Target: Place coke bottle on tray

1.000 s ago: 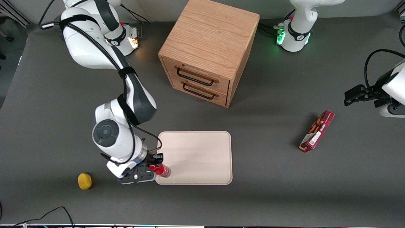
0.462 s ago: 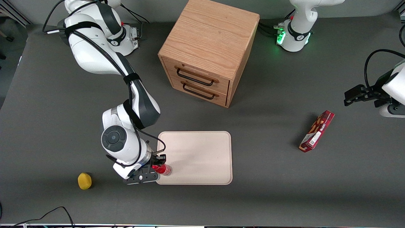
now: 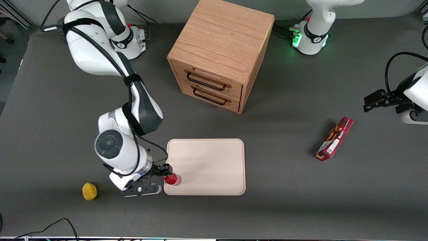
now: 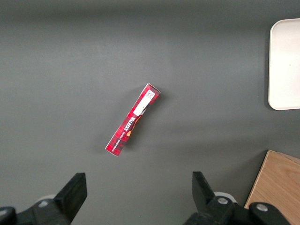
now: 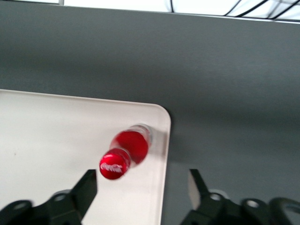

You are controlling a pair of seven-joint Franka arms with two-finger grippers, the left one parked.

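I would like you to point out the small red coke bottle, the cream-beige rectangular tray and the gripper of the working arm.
small red coke bottle (image 5: 113, 165): right wrist view, on its red cap.
cream-beige rectangular tray (image 3: 214, 160): front view, on its bare floor.
gripper (image 3: 164, 170): front view, between its open fingertips, beside the bottle.

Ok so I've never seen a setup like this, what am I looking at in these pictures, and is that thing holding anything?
These are white robot arms on a grey table. One picture looks down from the front; the other two come from cameras on the arms' wrists. The working arm's gripper is open at the tray's corner, holding nothing. The coke bottle stands upright on the cream tray near that corner, free between the open fingers. Also on the table: a wooden drawer cabinet, a yellow lemon-like object and, toward the parked arm's end, a red snack box.
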